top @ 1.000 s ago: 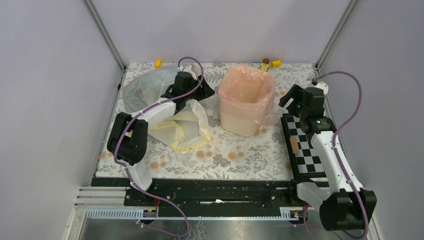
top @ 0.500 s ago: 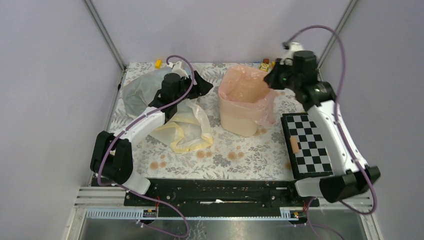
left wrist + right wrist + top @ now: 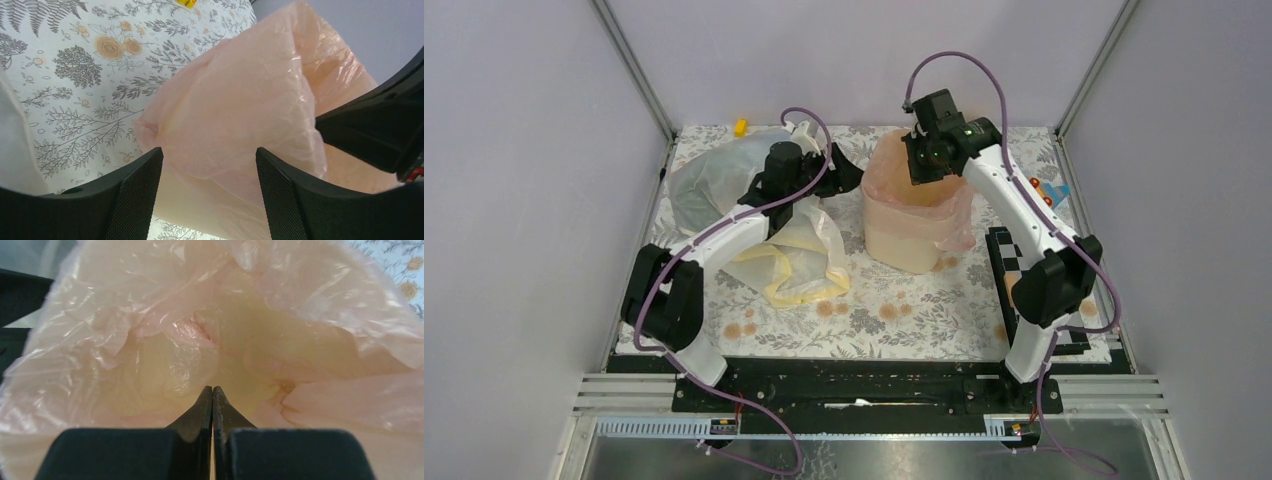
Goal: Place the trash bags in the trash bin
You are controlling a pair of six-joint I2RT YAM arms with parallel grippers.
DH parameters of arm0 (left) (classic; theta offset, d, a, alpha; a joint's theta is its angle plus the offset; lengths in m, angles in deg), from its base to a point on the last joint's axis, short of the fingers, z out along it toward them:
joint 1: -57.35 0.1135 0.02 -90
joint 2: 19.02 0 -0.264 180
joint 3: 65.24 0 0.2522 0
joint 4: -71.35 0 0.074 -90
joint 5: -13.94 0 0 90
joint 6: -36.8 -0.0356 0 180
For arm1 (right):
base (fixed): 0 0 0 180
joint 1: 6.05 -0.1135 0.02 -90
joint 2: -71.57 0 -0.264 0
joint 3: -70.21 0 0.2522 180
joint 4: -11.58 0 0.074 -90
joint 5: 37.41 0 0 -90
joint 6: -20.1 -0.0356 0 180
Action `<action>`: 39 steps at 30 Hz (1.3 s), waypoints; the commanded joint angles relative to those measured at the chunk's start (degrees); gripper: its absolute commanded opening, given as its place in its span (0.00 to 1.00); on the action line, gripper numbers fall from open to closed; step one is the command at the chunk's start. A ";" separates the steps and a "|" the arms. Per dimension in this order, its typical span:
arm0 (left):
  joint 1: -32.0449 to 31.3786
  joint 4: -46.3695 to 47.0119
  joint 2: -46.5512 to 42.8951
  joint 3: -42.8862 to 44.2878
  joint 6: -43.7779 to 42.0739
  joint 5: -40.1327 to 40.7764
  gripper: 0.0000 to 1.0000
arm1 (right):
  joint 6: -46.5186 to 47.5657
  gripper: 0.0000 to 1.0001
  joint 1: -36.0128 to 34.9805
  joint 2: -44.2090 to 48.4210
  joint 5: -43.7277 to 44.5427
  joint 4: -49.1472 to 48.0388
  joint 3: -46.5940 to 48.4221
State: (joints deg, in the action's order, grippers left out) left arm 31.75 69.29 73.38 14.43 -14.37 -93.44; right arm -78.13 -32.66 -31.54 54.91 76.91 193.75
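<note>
We see right claw [image 3: 212, 395] clenched (nothing pinched, seemingly) over pale pink crinkly plastic bag [image 3: 150, 340] lining cream-beige plastic bin [image 3: 904, 245]; left claw [image 3: 207, 152] released, facing bag.

Floral table [image 3: 904, 310], beige trash bin [image 3: 904, 240], yellow bag [image 3: 794, 265], clear bag [image 3: 709, 180], checkerboard [image 3: 1004, 250]

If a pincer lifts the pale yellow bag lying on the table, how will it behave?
The pale yellow bag probably drapes limply: it lies crumpled in loose folds. Likely very light, being thin, translucent film. A push would probably bunch it, not slide it whole.
</note>
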 commanded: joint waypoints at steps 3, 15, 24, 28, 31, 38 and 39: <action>-0.82 2.01 3.89 4.14 -0.60 -3.62 0.70 | 2.37 0.00 -2.01 -3.23 3.36 4.73 1.85; -1.45 1.92 7.40 5.45 -0.51 -4.63 0.70 | 5.07 0.00 -2.04 -4.05 2.73 -3.38 -10.17; -1.79 1.57 8.53 5.89 -0.32 -4.21 0.70 | 4.57 0.00 -2.03 -3.43 2.25 -7.90 -18.18; -2.54 1.57 9.34 6.53 -0.25 -4.53 0.70 | 4.19 0.00 -2.01 -3.71 1.76 -9.42 -20.66; -3.35 1.57 10.42 7.01 -0.04 -4.97 0.70 | 4.02 0.00 -1.98 -4.16 1.34 -10.37 -22.40; -3.66 1.57 10.82 7.64 0.54 -5.80 0.70 | 3.46 0.00 -2.03 -5.44 0.11 -13.25 -25.32; -3.66 1.55 10.74 7.62 0.61 -5.92 0.70 | 3.21 0.00 -2.01 -5.72 0.01 -13.52 -25.69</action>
State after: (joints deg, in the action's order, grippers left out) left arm 28.73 68.33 84.33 19.44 -14.09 -97.09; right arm -74.39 -34.27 -36.09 56.33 65.48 168.98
